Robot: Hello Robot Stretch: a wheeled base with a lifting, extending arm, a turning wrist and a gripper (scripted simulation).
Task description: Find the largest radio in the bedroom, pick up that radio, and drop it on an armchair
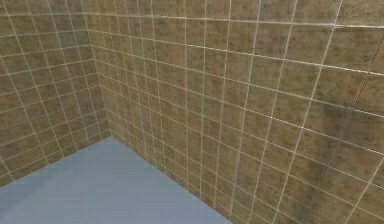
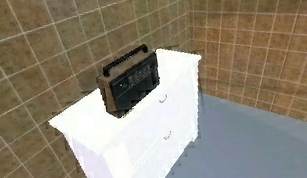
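Radio sits on the white dresser, tiled wall ahead. Square the base alongside before reaching. Gripper's state: can't tell.

Dresser base cut off at arm side view's btm edge; radio front details too small to tell.
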